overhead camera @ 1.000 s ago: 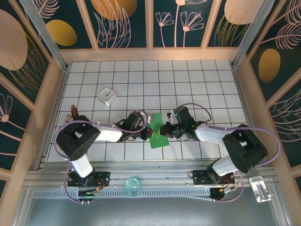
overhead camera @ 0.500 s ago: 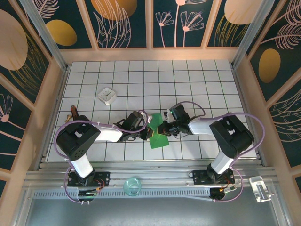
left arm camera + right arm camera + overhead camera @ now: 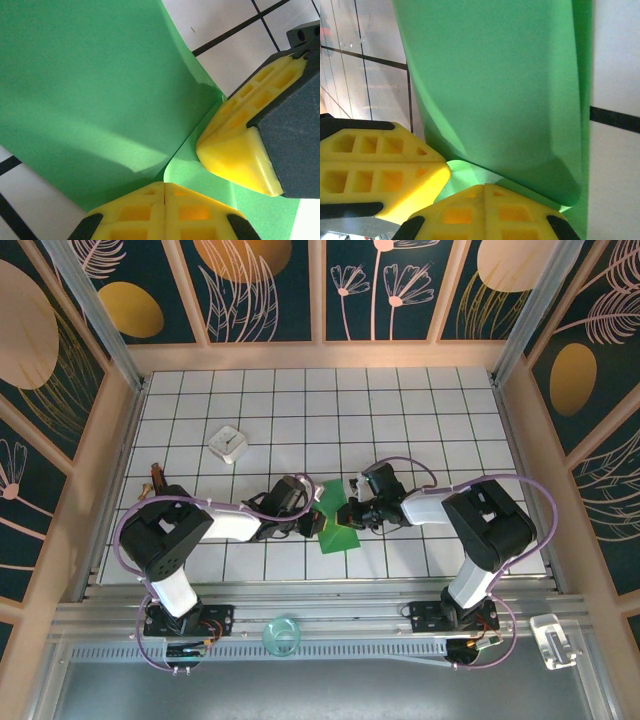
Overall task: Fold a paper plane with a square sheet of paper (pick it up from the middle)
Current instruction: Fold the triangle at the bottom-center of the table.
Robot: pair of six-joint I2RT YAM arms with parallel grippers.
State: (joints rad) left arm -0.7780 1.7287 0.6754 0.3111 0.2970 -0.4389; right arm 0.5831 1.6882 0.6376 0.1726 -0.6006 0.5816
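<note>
Both arms are lying low over the tiled surface (image 3: 420, 410), reaching inward from their bases at its near edge. Their wrists are meeting a little nearer than its middle. The left gripper (image 3: 314, 524) is pointing right. The right gripper (image 3: 349, 512) is pointing left, with its elbow bending out toward the right edge.

The square sheet of paper (image 3: 338, 536) is sitting between them (already creased, one flap lifting off the tiles). In the left wrist view the left gripper (image 3: 164, 212) is pressing its yellow pads together with no gap, and the green sheet (image 3: 90, 90) is running into that seam. It is probably pinching the sheet's edge, though the contact is falling at the frame's bottom. The right wrist view is showing the same: the right gripper (image 3: 485, 212) is clamping down where the sheet (image 3: 500, 90) is folding under it. Each gripper's fingers are sitting just beside the other's.

Open tiles are stretching toward the far edge and the right edge. A small white box (image 3: 228, 443) is sitting toward the far-left corner, well apart from the sheet.
</note>
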